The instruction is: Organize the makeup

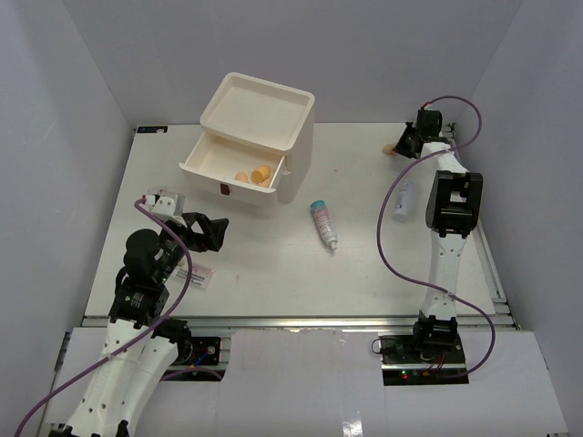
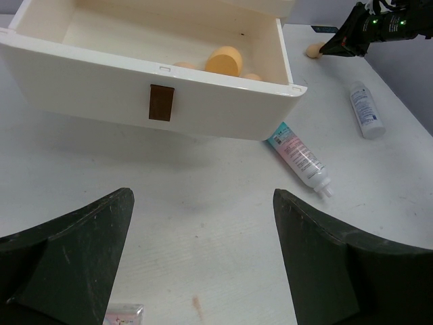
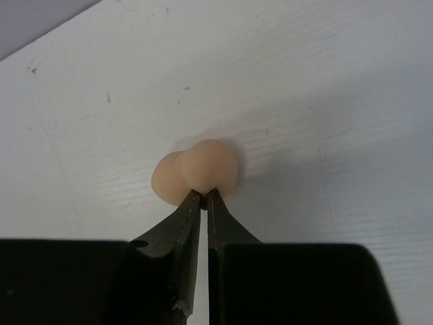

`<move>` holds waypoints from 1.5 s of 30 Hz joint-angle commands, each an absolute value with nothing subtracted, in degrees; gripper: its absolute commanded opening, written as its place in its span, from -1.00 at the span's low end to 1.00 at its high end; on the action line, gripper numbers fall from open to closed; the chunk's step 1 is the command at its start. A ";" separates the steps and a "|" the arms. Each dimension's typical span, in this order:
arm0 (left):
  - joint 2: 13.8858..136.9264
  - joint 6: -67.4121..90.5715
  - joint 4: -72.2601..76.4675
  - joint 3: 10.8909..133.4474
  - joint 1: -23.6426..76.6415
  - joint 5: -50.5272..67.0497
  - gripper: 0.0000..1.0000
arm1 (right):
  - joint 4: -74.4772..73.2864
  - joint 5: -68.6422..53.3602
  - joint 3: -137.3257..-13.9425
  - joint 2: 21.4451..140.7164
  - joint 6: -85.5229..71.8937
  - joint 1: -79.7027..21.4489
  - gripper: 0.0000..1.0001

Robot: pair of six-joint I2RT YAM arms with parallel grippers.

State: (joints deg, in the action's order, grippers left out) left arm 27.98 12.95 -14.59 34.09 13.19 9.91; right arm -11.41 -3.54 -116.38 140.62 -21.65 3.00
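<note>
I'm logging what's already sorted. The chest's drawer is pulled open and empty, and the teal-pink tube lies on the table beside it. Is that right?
Not quite. The drawer is pulled open but not empty: tan sponges lie inside it, as the left wrist view shows. The teal-pink tube does lie on the table beside it.

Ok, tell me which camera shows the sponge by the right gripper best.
The right wrist view: the sponge sits large and centred, its near edge pinched by the right gripper. The top view shows a tan speck beside that gripper; the left wrist view shows it small and distant.
</note>
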 commanded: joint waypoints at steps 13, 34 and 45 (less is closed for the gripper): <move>26.71 13.31 -13.76 33.40 12.74 11.71 0.91 | 2.66 -26.96 -90.16 111.01 -5.85 2.16 -0.85; 26.30 13.97 -13.62 33.22 12.74 13.97 0.91 | -16.79 -31.47 -98.63 98.08 21.54 -36.59 -0.85; 26.22 13.97 -13.62 33.13 12.74 13.97 0.91 | -17.29 -16.12 -108.99 108.65 21.18 -42.91 -0.56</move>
